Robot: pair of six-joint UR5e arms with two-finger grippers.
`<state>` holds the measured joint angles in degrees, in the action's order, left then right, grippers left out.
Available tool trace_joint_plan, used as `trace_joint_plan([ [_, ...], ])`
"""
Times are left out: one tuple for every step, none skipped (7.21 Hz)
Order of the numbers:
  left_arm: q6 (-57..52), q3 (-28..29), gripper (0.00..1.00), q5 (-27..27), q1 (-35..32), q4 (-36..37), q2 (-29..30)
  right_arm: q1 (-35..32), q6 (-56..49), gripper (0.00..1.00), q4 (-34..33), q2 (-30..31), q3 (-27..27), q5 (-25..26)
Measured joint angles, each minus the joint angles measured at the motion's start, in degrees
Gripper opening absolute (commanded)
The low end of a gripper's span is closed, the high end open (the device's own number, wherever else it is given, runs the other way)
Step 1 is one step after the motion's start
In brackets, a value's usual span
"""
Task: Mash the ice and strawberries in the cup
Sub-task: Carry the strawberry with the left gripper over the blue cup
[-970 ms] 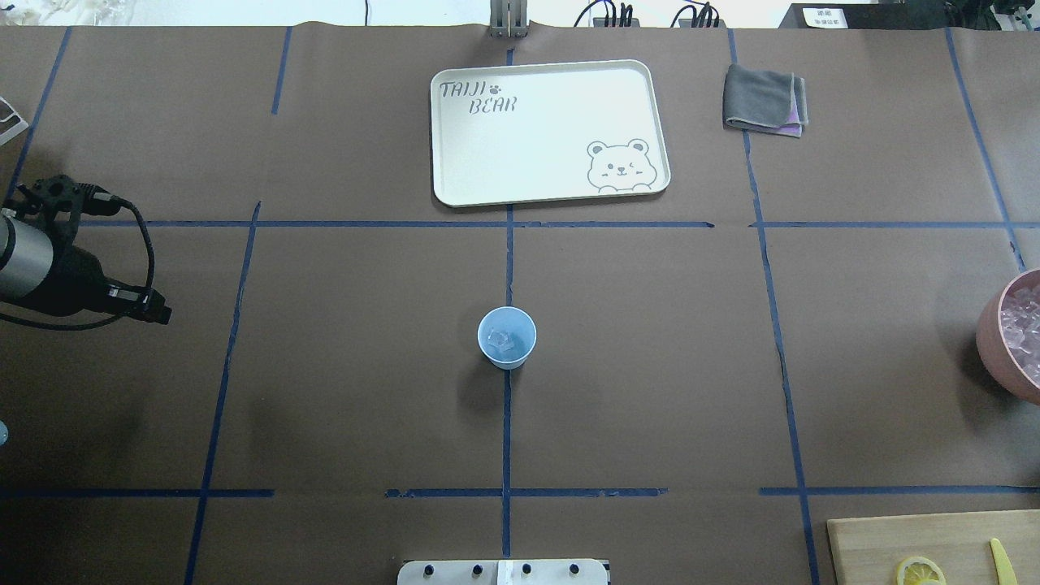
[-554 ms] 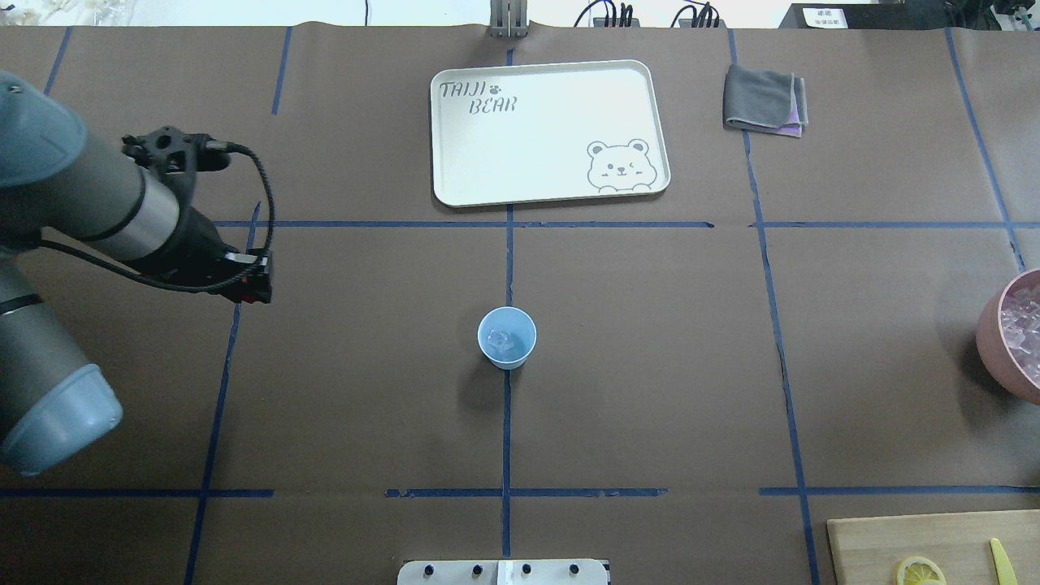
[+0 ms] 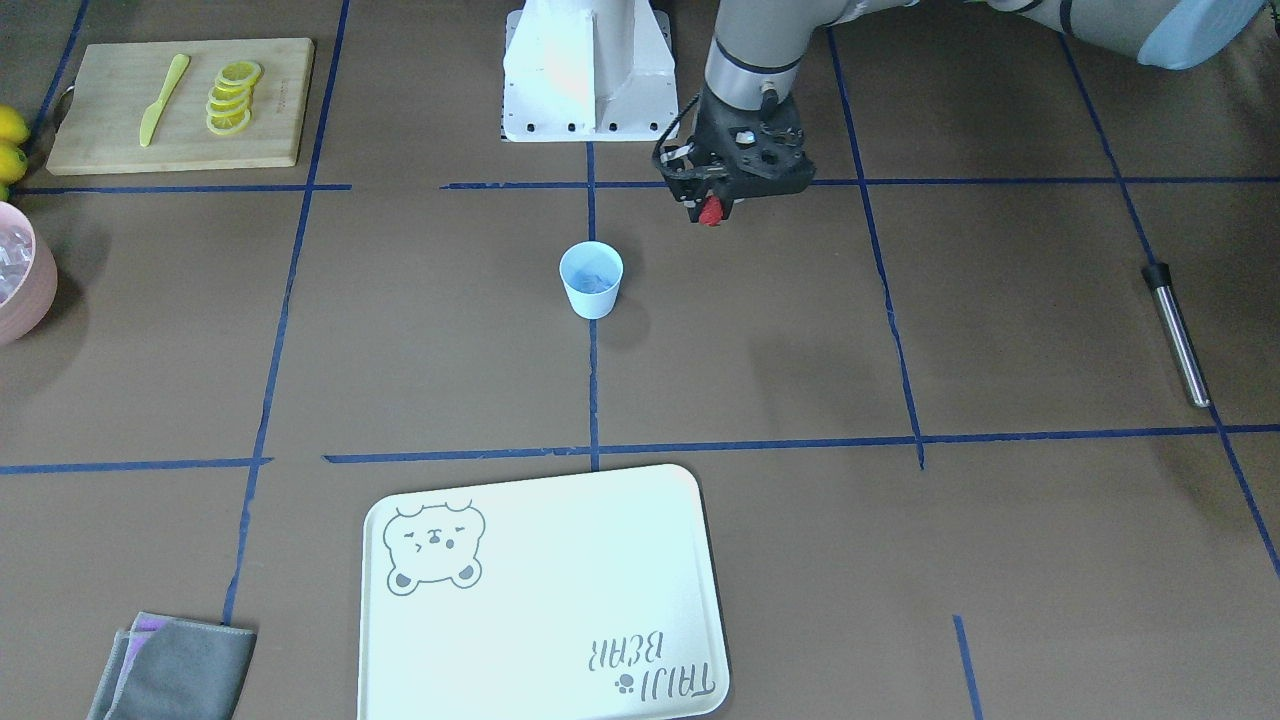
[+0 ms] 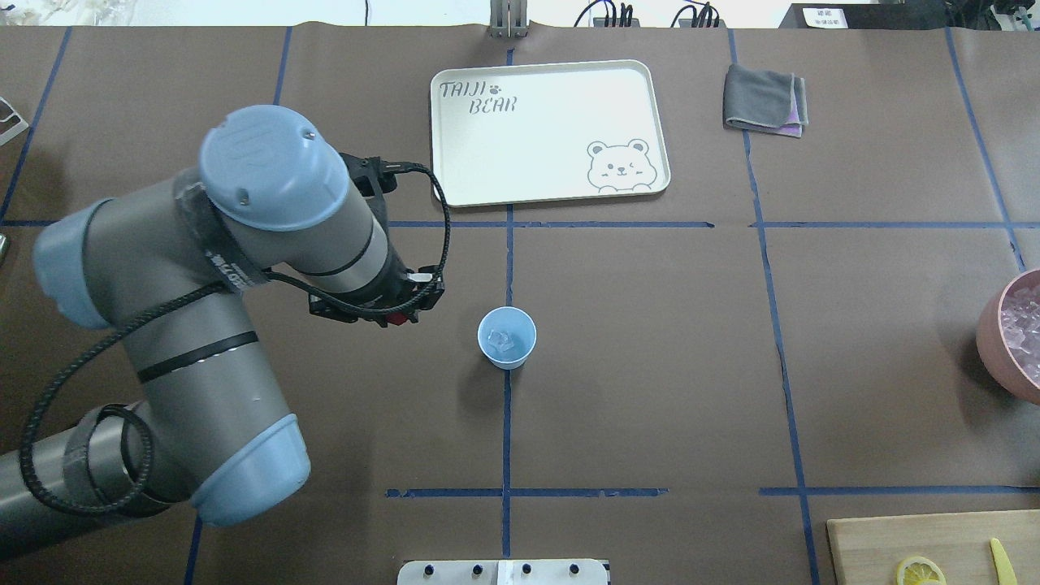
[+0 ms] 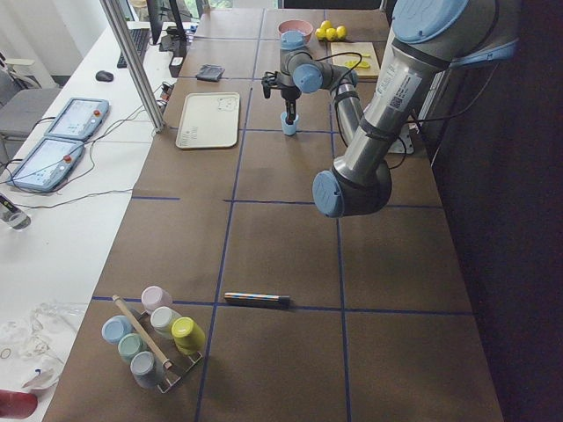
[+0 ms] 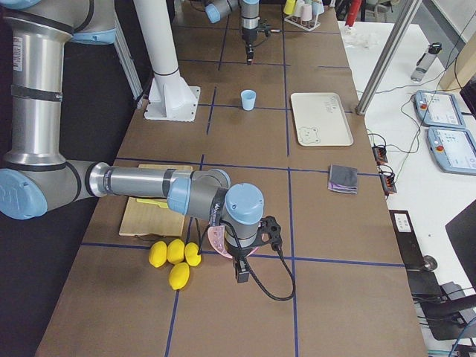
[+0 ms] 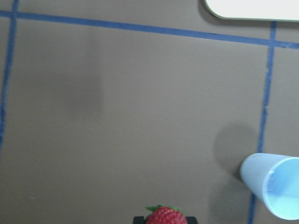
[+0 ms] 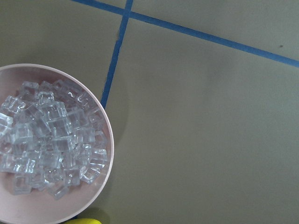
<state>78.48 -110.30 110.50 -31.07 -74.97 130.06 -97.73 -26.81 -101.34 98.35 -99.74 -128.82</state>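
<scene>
Broadly, the brown paper-covered worktop [image 4: 650, 366] is marked into squares by blue tape. The left arm [image 4: 187, 341] reaches over it from the robot's left. Its tool [image 3: 708, 203] points straight down and is clamped on the strawberry [image 7: 166, 216]. The berry hangs above the worktop, near the cup [image 3: 592, 300] on the cup's left and not over its mouth. In the left wrist view the berry's green leafy cap faces the top of the picture. Its lower part is cut off by the frame edge, so how its long axis runs cannot be told.

The right arm [image 6: 141, 181] hovers over the robot's right end of the worktop. Its tool [image 6: 240, 269] is beside the pink bowl [image 8: 110, 140]; whether it is open or closed cannot be told. The bowl stands upright and is filled with ice cubes [image 8: 46, 135].

A white tray [image 4: 552, 122] with a bear drawing lies flat on the side far from the robot. A wooden cutting board [image 3: 100, 140] carries an overlapping row of lemon slices [image 3: 232, 95] and a yellow-green knife [image 3: 163, 98].

The light-blue cup stands upright on the centre tape line, mouth up, with a few pieces of ice [image 4: 502, 340] at its bottom.
</scene>
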Motion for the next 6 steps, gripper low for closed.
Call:
trace_joint_plan([
  [2.5, 3.8, 0.06, -1.6, 1.7, -0.1, 3.7, 0.0, 0.0, 1.0, 0.0, 0.0, 0.0, 0.0],
  [4.3, 7.8, 0.06, -2.4, 2.7, -1.1, 6.8, 0.0, -0.1, 1.0, 0.0, 0.0, 0.1, 0.0],
  [5.1, 11.1, 0.08, -2.7, 3.2, -3.4, 8.5, 0.0, -0.1, 1.0, 0.0, 0.0, 0.2, 0.0],
  [5.4, 13.3, 0.17, -2.8, 3.5, -5.7, 9.2, 0.0, -0.1, 1.0, 0.0, 0.0, 0.2, 0.0],
  [5.5, 14.3, 0.35, -2.8, 3.6, -6.8, 9.5, 0.0, -0.1, 1.0, 0.0, 0.0, 0.3, 0.0],
  [5.5, 14.6, 0.64, -2.8, 3.7, -7.2, 9.6, 0.0, -0.1, 1.0, 0.0, 0.0, 0.3, 0.0],
])
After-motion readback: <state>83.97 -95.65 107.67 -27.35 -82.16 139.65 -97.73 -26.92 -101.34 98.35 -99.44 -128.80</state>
